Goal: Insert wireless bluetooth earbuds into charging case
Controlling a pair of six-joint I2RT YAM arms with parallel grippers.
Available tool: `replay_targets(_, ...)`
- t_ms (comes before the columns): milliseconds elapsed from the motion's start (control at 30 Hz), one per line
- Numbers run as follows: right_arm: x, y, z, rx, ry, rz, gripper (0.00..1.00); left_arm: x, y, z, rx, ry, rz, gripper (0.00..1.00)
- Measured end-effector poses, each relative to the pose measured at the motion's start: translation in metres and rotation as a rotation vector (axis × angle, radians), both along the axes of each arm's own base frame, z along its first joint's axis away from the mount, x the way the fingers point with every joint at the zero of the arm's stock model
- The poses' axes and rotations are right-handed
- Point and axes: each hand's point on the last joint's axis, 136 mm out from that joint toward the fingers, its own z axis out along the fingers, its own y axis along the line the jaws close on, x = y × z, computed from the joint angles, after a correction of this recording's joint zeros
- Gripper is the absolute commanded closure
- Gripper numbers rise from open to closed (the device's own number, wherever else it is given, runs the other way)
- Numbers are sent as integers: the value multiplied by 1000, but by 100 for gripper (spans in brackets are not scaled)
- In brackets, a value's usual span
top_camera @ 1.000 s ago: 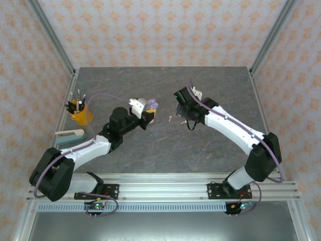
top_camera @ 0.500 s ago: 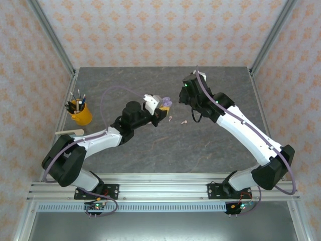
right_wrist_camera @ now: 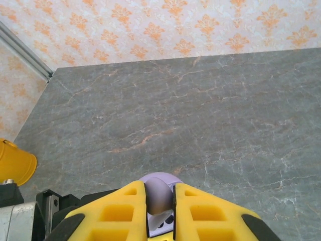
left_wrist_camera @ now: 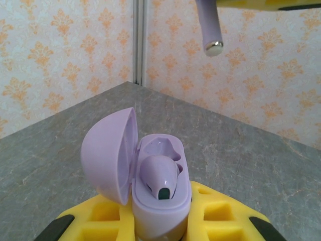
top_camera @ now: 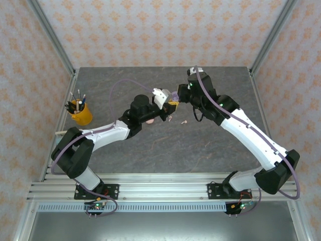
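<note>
Lilac earbud (left_wrist_camera: 210,30) first: I have it pinched in my right jaws, which are closed narrow on its rounded head. Its stem sticks out of them, ending in a shiny metal tip. In the left wrist view that tip hangs above and a little right of the open charging case (left_wrist_camera: 160,206), apart from it.

A second lilac earbud (left_wrist_camera: 159,176) sits in the nearer slot of the case, and the slot (left_wrist_camera: 159,146) behind it is bare. The lid (left_wrist_camera: 108,150) stands swung open on the left side. My left jaws are closed on the base of the case and hold it up off the counter (top_camera: 165,150), over the middle and somewhat toward the far edge. From above, the two sets of jaws almost meet there.

On the counter just nearward of them lie a pink earbud (top_camera: 171,119) and, close to its right, another pink earbud (top_camera: 184,121), apart from each other. A yellow cup (top_camera: 80,113) of pens stands near the left edge, well away from everything else.
</note>
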Motion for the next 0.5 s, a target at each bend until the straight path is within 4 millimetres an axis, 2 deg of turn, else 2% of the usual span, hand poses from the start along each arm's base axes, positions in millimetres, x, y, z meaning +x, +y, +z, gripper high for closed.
replay_targets(267,0,1,-8,-46,-6,31,83,-1,-5,11,-5,-30,-16,100)
replay_targets(500,0,1,-15,-63,0,36,83,-3,-8,12,-1,-37,-23,100)
